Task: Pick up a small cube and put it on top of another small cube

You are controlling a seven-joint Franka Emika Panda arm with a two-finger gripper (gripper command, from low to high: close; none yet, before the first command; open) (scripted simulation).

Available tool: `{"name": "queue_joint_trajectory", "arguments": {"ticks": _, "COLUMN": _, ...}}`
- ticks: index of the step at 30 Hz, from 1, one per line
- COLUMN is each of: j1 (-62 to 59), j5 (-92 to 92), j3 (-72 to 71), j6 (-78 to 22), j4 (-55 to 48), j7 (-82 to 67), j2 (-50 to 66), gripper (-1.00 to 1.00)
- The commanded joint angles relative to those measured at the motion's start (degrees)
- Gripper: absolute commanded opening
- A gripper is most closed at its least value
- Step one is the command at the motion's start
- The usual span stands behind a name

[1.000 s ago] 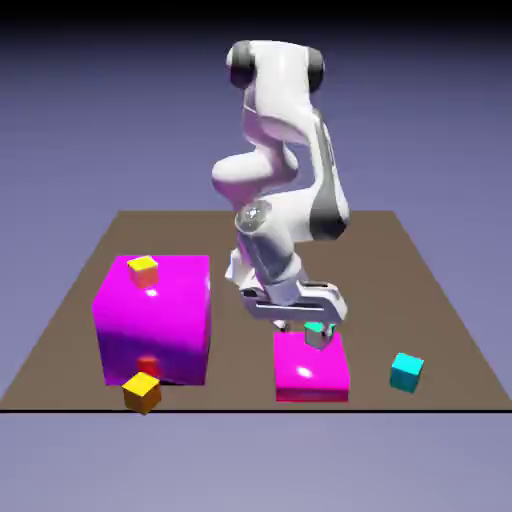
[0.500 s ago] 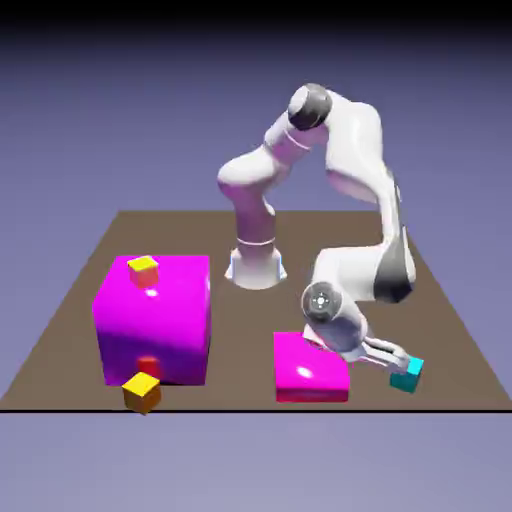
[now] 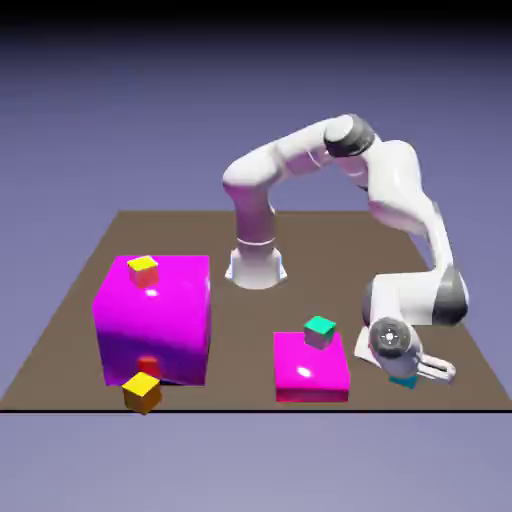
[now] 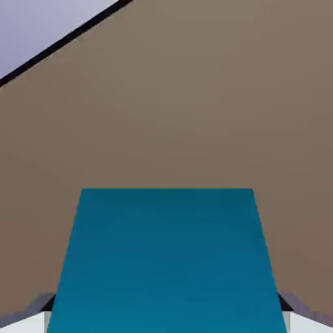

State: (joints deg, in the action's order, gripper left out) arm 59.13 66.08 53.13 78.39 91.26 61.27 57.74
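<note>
With its fingertips bracketing opposite sides of the cyan cube [image 4: 166,260], the gripper [image 4: 166,322] is closed on that cube, low over the tabletop [image 4: 195,117]. The cyan cube lies directly between the fingertips. Well apart from the gripper, the yellow-orange cube [image 3: 143,271] rests in front of the large magenta block [image 3: 160,325].

There were four small cubes: one cyan cube [image 4: 166,260], one green-topped cube [image 3: 319,332], one yellow-topped cube with orange sides [image 3: 143,271] and one darker yellow-orange cube [image 3: 142,393]. Two magenta blocks [image 3: 155,315] [image 3: 311,367], one desk [image 3: 200,240] and one robot arm [image 3: 395,185] made up the rest.
</note>
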Motion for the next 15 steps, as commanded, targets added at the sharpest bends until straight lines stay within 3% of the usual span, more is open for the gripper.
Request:
{"name": "queue_joint_trajectory", "arguments": {"ticks": 1, "j1": -1.98, "j5": -2.58, "j3": -0.74, "j6": -0.38, "j4": 0.02, "j7": -1.39, "j2": -1.3, "gripper": -1.0}}
{"name": "queue_joint_trajectory", "arguments": {"ticks": 15, "j1": -29.59, "j5": -37.47, "j3": -11.11, "j6": -5.4, "j4": 0.4, "j7": -20.61, "j2": -19.47, "gripper": -1.0}}
